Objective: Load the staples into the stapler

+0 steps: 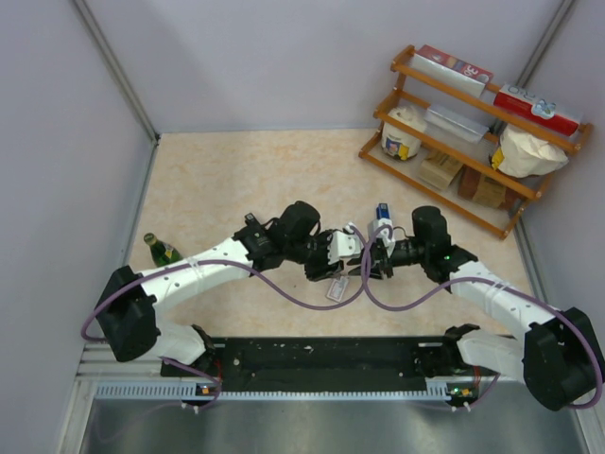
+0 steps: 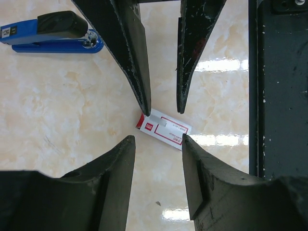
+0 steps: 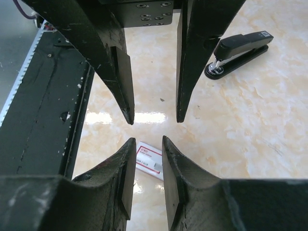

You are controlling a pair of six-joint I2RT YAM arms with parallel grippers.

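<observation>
The small white staple box with red print (image 2: pixel 163 129) lies flat on the marble tabletop, also seen in the right wrist view (image 3: pixel 149 156) and from above (image 1: pixel 337 289). A small grey patch shows on it; I cannot tell if it is a staple strip. My left gripper (image 2: pixel 156 139) is open, tips high above the box. My right gripper (image 3: pixel 148 139) is open, facing it from the other side, its fingers (image 2: pixel 144 96) over the box's far edge. A blue stapler (image 2: pixel 48 33) lies shut behind the right gripper (image 1: pixel 383 214). A black stapler (image 3: pixel 238 48) lies behind the left arm.
The black base rail (image 1: pixel 321 355) runs along the near table edge, close to the box (image 2: pixel 279 96). A green bottle (image 1: pixel 161 249) stands at the left by the left arm. A wooden shelf (image 1: pixel 473 123) with boxes and tubs stands at the back right.
</observation>
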